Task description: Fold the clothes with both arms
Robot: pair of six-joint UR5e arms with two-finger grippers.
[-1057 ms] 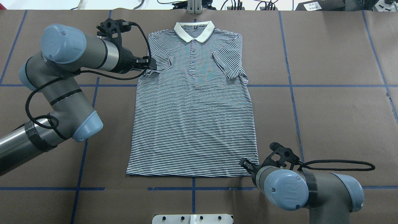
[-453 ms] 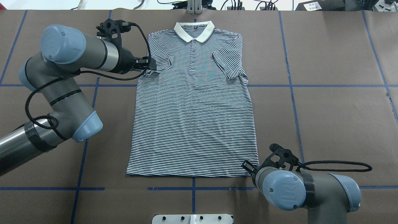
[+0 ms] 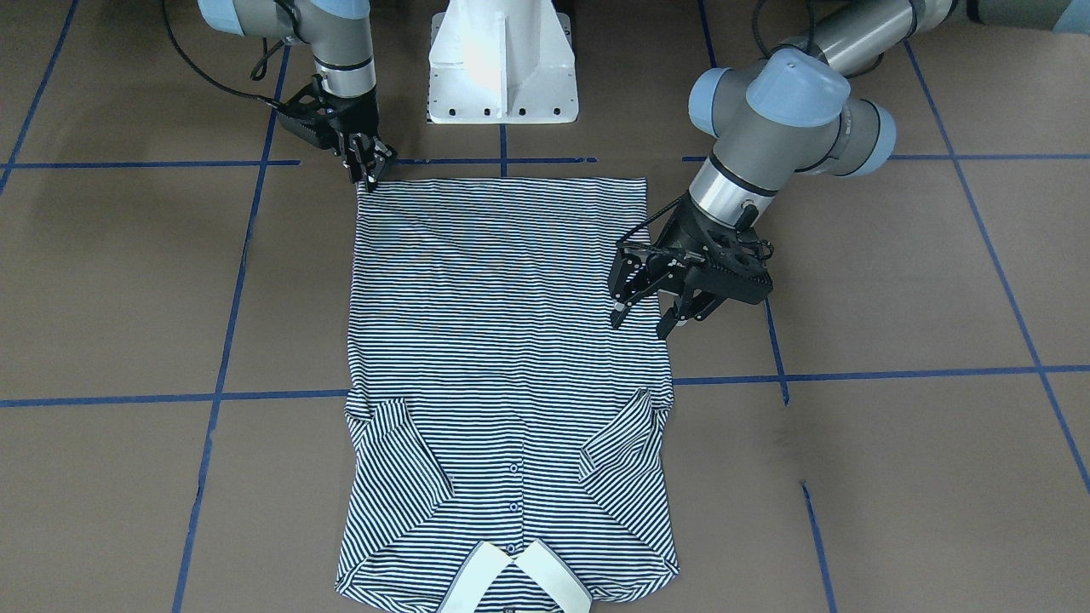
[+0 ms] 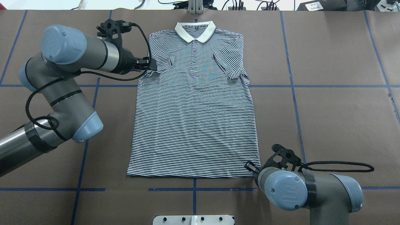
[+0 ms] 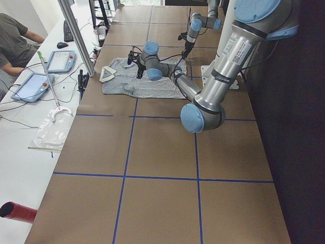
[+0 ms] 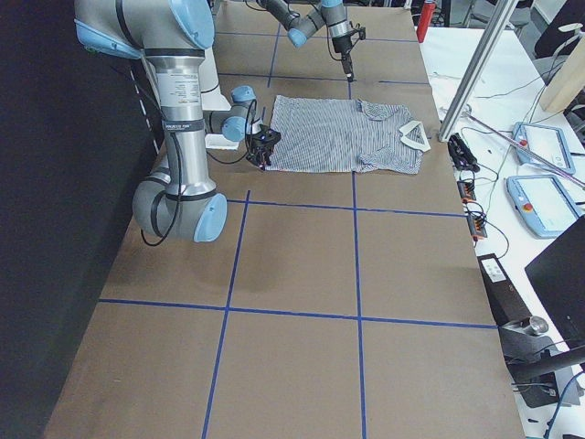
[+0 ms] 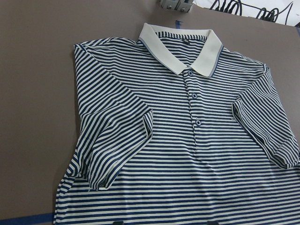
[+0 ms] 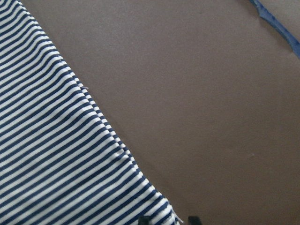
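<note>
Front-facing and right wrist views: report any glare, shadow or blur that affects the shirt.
Front-facing view: glare washes out the white pedestal, the polo shirt is evenly lit and sharp, only faint shadows lie on the table. Right wrist view: very close, stripes slightly soft, no glare, hem corner right at the bottom edge.

A robotics lab. A left arm (image 4: 65, 97) and a right arm (image 4: 325, 190), tubular with blue joint caps, stand on one white pedestal (image 3: 502, 60) at a bench (image 4: 337, 125) covered in brown paper and marked off in squares with blue tape (image 4: 312, 86). Along the left of the exterior left view runs a white desk (image 5: 20, 152) with handheld control tablets (image 5: 60, 61), loose cables (image 5: 15, 109) and a seated person (image 5: 15, 46); an aluminium post (image 5: 76, 35) rises beside it.
</note>
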